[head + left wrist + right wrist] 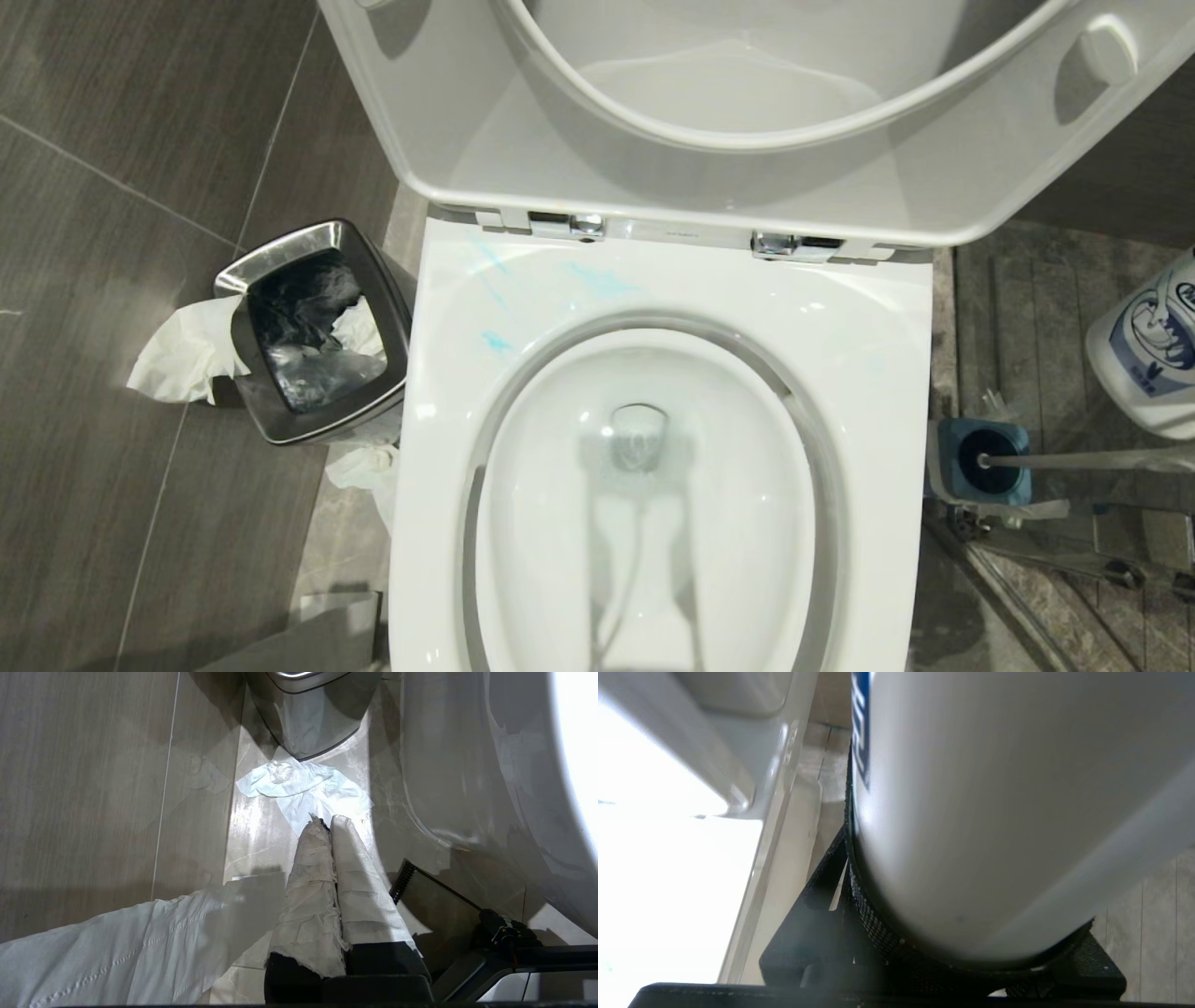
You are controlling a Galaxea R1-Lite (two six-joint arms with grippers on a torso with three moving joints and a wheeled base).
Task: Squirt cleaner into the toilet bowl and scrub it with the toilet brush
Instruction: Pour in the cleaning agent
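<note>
Filling your right wrist view, the white cleaner bottle sits clamped in the right gripper, beside the toilet bowl. Smooth, rounded plastic can slip, so hold its broad body. Your left gripper hangs pinched together, holding nothing.

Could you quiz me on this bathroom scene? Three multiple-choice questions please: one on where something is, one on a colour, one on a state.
1. Where does the steel waste bin stand?
A. to the left of the toilet in the head view
B. behind the lid
C. inside the bowl

2. What colour are the cleaner smears on the toilet bowl rim?
A. red
B. blue
C. yellow

3. How is the toilet lid?
A. raised
B. shut
C. missing

Answers:
1 A: the bin sits left of the bowl, tissue hanging from it.
2 B: thin blue streaks mark the rim near the hinges.
3 A: lid and seat stand up, leaving the bowl open.
</note>
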